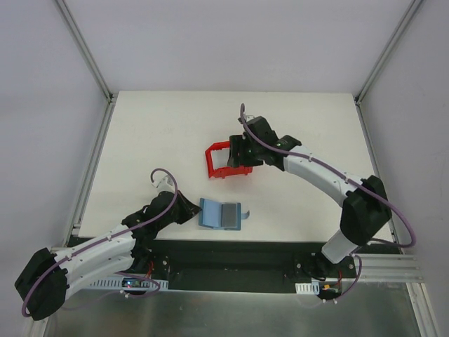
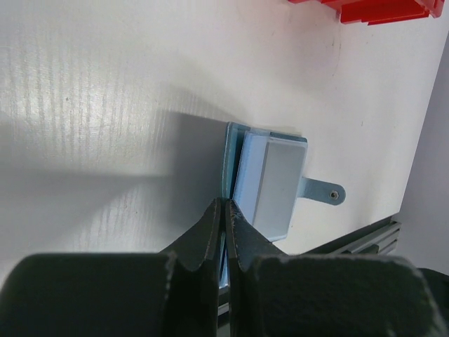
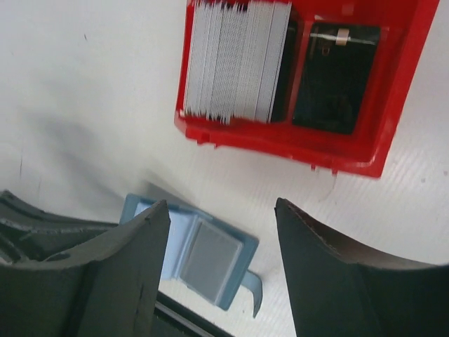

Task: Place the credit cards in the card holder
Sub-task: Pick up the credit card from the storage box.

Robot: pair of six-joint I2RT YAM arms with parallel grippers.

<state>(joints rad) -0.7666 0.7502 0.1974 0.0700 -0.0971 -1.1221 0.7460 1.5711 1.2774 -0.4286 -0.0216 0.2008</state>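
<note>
We count one card holder (image 1: 208, 213), with grey card (image 1: 228, 215) sleeves on its right half, and one red bin (image 1: 214, 158) of two compartments; its stack of pale cards (image 3: 235, 60) we cannot number. The card holder lies open on the table (image 1: 154, 140) near the front edge, long axis left to right, snap tab (image 2: 323, 191) pointing right. Left hand (image 2: 223, 203): closed tight on the holder's left edge. Right hand (image 3: 222, 207): wide open above the bin, holding nothing.

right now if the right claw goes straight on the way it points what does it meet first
Probably bare table in the gap between the red bin and the card holder; the open right claw aims there, though depth is unclear.
</note>
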